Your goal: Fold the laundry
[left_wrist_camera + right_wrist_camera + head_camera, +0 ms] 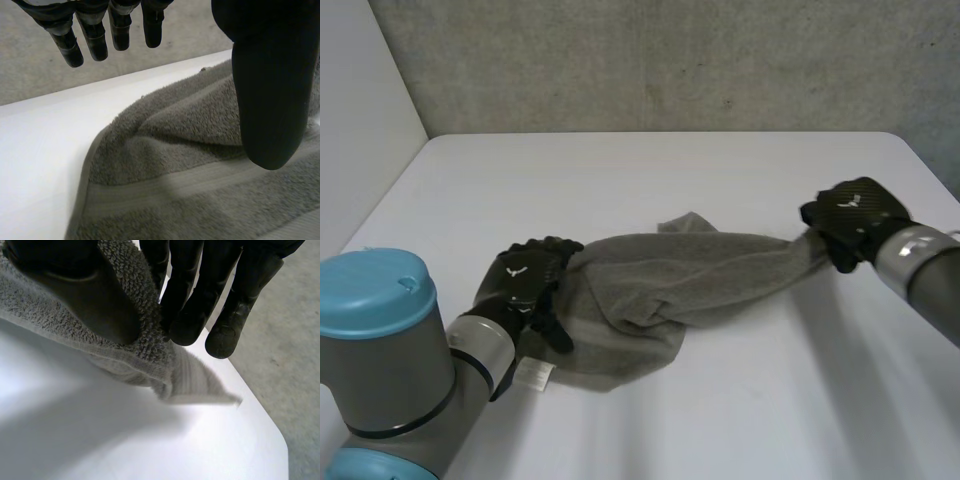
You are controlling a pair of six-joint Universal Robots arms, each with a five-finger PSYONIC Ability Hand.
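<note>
while the right hand (pixel 855 215) pinches the one grey towel (pixel 700 275), the left hand (pixel 525 280) is open over it

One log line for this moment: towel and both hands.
grey terry towel: bunched, stretched on white table | left hand: open over one end | right hand: pinching the other end | fold: not done

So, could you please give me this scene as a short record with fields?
surface: white table
item: grey towel, bunched, drawn out toward the right
left hand: open, over the towel's left end
right hand: pinches the towel's right end between thumb and fingers
fold: not yet done
</note>
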